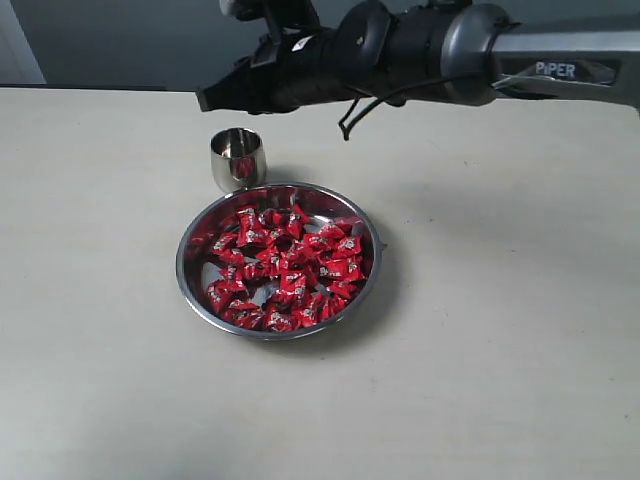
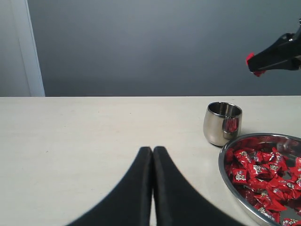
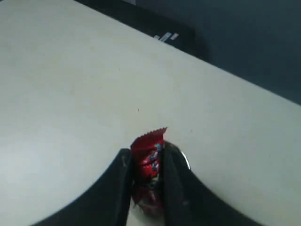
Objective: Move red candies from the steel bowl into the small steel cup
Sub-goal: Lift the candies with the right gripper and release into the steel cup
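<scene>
Above the small steel cup (image 1: 237,158), the right gripper (image 3: 146,157) pinches one red candy (image 3: 149,143), while the left gripper (image 2: 153,151), apart from that cup, is pressed together.

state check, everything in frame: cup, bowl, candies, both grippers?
Small shiny steel cup: upright; contents not visible.
Wide shallow steel bowl: upright, holding many candies.
Red crinkle-wrapped candies: piled loose in the bowl.
Right gripper: shut on one red-wrapped candy, in the air over the cup.
Left gripper: shut, empty.
</scene>
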You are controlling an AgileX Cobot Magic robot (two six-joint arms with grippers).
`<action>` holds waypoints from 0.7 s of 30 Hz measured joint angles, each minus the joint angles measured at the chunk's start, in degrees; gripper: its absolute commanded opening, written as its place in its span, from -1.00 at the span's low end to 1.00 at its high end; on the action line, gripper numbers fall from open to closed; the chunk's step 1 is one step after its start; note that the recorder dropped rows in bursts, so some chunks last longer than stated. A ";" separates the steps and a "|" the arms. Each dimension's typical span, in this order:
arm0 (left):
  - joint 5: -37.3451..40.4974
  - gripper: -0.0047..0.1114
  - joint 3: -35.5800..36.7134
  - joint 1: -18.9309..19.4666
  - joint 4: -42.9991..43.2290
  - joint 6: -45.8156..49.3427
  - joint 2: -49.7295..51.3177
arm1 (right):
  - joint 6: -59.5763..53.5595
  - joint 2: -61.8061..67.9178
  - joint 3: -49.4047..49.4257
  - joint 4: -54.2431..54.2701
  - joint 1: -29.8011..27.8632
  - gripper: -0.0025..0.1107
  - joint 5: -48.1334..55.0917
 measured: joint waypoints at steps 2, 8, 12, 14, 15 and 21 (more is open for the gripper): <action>0.00 -0.91 0.00 0.00 0.00 0.00 0.00 | 0.00 2.24 -3.55 0.00 0.00 -0.97 1.62; 0.00 -0.91 0.00 0.00 0.00 0.00 0.00 | 0.00 8.62 -12.12 0.00 0.00 -0.97 6.46; 0.00 -0.91 0.00 0.00 0.00 0.00 0.00 | 0.00 11.12 -13.71 0.00 0.00 -0.97 6.99; 0.00 -0.91 0.00 0.00 0.00 0.00 0.00 | 0.00 11.61 -13.83 0.00 0.00 -0.97 6.99; 0.00 -0.91 0.00 0.00 0.00 0.00 0.00 | 0.00 11.75 -13.83 0.00 0.00 -0.97 6.99; 0.00 -0.91 0.00 0.00 0.00 0.00 0.00 | 0.00 12.46 -13.97 -2.18 0.00 -0.77 7.07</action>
